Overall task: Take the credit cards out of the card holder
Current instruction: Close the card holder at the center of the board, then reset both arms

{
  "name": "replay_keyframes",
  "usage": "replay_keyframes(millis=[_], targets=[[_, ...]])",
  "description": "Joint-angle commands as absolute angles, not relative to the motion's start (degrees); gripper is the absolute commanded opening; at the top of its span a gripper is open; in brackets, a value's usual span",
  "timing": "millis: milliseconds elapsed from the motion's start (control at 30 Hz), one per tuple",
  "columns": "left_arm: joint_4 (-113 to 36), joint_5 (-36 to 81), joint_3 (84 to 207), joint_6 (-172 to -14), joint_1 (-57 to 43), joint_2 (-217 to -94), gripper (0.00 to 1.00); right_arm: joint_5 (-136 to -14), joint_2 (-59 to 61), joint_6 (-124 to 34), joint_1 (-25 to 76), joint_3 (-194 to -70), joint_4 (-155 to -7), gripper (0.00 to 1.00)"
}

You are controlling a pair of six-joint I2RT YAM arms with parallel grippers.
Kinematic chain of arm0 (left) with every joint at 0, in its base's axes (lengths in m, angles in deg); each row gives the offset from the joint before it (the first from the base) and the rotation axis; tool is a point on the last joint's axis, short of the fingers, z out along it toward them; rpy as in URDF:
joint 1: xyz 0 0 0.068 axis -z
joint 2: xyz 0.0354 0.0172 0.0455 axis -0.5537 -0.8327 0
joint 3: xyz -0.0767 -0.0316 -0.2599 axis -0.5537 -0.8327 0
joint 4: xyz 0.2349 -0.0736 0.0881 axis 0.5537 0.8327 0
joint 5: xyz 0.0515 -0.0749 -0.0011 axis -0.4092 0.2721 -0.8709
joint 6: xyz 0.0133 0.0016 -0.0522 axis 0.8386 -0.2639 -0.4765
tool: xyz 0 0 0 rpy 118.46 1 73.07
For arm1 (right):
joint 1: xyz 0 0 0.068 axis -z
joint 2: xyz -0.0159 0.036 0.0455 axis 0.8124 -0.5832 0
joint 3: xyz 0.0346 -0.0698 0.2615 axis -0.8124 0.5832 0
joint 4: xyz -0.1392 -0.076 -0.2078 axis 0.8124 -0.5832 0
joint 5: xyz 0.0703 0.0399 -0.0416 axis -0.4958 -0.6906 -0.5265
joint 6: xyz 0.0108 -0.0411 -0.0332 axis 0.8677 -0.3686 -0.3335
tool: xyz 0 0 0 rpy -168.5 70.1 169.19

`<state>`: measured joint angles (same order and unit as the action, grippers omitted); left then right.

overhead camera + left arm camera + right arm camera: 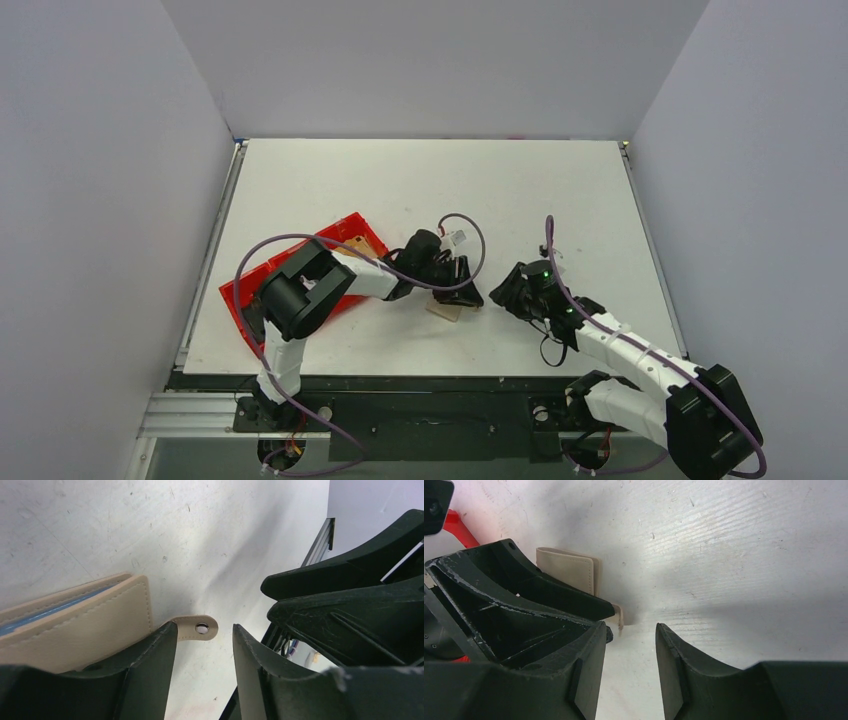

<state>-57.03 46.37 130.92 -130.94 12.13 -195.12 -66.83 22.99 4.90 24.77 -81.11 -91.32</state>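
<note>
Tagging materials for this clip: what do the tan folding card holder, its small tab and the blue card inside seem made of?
The tan folding card holder looks like matte leather or imitation leather: smooth faces, stitched seams. Its small tab looks the same, with a shiny, probably metal snap. The light blue card shows only a thin smooth edge, likely plastic.

Even, diffuse overhead light keeps the top view bright and sharp, with only faint shadows on the white table (pixel 400 190), while both wrist views show soft grey shadow bands across mid-frame and near-black, slightly blurred gripper fingers (pixel 704 690) along the bottom edge.
</note>
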Motion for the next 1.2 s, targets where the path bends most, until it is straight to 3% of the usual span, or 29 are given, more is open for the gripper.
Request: replay_keyframes(millis=[0, 500, 900, 1167], targets=[[-51.4, 44.3, 134.0, -126.5, 11.5, -191.9, 0.44, -64.8, 22.9, 3.2, 25.2, -84.8, -91.9, 0.38], [-44.4, 44.1, 138.6, -123.4, 11.2, -186.9, 0.52, -64.3, 23.2, 2.1, 25.1, -87.7, -93.9, 0.39], [-37.9, 43.0, 140.7, -121.0, 9.8, -182.3, 0.56, -64.1, 23.3, 1.3, 25.1, -89.4, -95.2, 0.46], [-26.6, 34.8, 140.3, -118.0, 6.1, -171.7, 0.6, -64.0, 23.7, 0.4, 25.1, -91.5, -96.2, 0.55]])
